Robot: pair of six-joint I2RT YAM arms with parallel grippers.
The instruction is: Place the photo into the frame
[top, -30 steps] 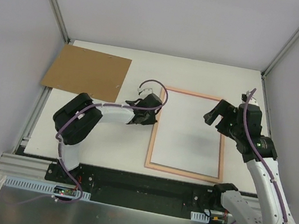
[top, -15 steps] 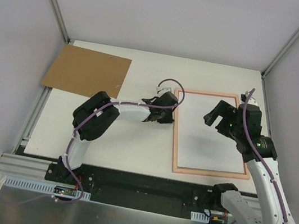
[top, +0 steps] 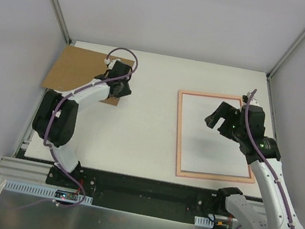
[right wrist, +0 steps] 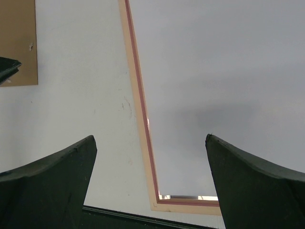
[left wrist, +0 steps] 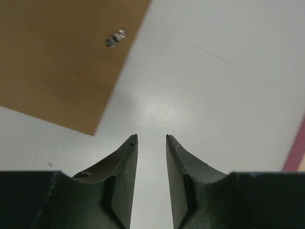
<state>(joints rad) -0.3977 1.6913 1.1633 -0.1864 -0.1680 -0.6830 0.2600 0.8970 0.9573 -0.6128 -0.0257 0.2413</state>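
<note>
The frame (top: 178,130), with its salmon-pink border, lies flat on the right of the table. It also shows in the right wrist view (right wrist: 138,95) and at the edge of the left wrist view (left wrist: 298,152). A plain white surface (top: 216,136) fills it; no landscape print shows, and I cannot tell if this is the photo's back. My right gripper (top: 224,121) (right wrist: 150,137) hovers over the frame's left part, jaws wide apart and empty. My left gripper (top: 121,86) (left wrist: 151,137) is at the near right corner of the cardboard, jaws a narrow gap apart, nothing between them.
The brown cardboard backing board (top: 84,71) lies at the far left, overhanging the table's left edge; it also shows in the left wrist view (left wrist: 57,62) and the right wrist view (right wrist: 18,43). White walls enclose the table. A black rail (top: 146,189) runs along the near edge.
The frame slid right with my left gripper against its left edge, then stayed put. My left arm has swung back left to the cardboard's corner. The right gripper barely moved.
</note>
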